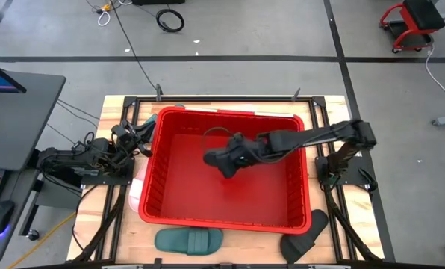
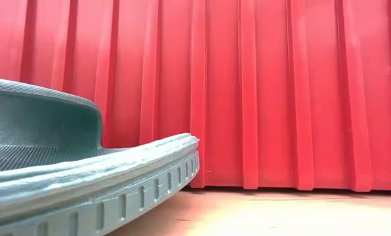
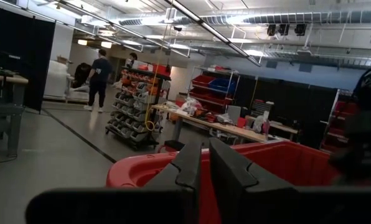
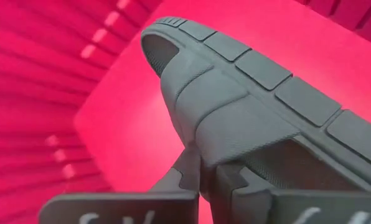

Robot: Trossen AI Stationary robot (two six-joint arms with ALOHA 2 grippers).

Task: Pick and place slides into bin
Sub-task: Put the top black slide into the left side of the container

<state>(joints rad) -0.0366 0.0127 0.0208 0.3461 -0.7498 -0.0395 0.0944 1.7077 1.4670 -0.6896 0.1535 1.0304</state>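
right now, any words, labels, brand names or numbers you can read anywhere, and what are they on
None can be read in any view.
Right gripper: pale marks on its housing are cut off at the picture's edge, unreadable.
Black slide it holds over the red bin: only ribbed tread, no brand showing.
Teal slide: plain grooves, no lettering.
Shelves and room behind: any signs are too small to read.

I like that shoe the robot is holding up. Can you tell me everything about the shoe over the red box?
The black slide is a rubbery-looking slip-on with a wide, textured strap and a blocky ridged sole edge. The right gripper is shut on its strap, holding it tilted in the air. In the high view it hangs over the middle of the red bin, above the bin's floor. Nothing but the gripper touches it.
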